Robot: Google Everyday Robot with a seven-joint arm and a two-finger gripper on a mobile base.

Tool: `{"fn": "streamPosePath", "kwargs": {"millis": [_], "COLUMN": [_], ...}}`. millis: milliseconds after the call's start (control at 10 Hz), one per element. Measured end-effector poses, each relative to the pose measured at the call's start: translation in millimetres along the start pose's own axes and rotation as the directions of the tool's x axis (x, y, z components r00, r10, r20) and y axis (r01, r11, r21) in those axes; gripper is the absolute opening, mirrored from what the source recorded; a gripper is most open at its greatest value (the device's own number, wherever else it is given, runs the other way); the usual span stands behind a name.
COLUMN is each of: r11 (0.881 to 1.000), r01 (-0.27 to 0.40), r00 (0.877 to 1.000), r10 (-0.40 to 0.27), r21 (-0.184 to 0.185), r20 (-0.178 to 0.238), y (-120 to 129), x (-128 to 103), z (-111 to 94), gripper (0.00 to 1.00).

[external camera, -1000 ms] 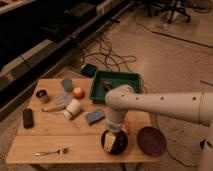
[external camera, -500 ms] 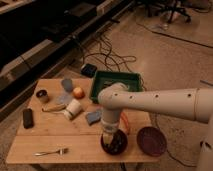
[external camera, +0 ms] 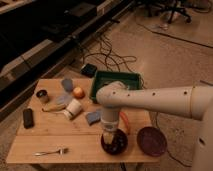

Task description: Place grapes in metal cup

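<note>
- Light is dim and warm; the table [external camera: 50, 137] top reads amber.
- Brightest zone: the table top at 7 o'clock.
- Darkest zone: the shelving [external camera: 30, 30] at 10 o'clock, near black.
- My arm [external camera: 160, 100] shows pale, with no hard glare.
- My gripper [external camera: 110, 134], at 6 o'clock over the dark bowl [external camera: 120, 147], sits in dim light under my arm.
</note>
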Motion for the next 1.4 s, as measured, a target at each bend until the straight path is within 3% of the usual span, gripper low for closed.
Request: {"fn": "streamPosePath", "kwargs": {"millis": [400,600,800,1200,1400], "r11": [0.998,0.993,0.983,0.986,0.988], "r01": [-0.036,-0.063,-0.091,-0.087,-0.072], "r00": [0.999,0.998,0.996,0.994,0.994], "r10": [0.036,0.065,0.091,0.076,0.06], "r21": [0.054,0.1,0.157,0.146,0.138], "r20": [-0.008,-0.011,0.004,0.079,0.089], "y": [-2,-5,-7,-10,-11], "x": [20,27,34,37,35], "z": [-2,4,2,-3,-2], "gripper": [0.58,0.77,0.8,0.8,0.8]}}
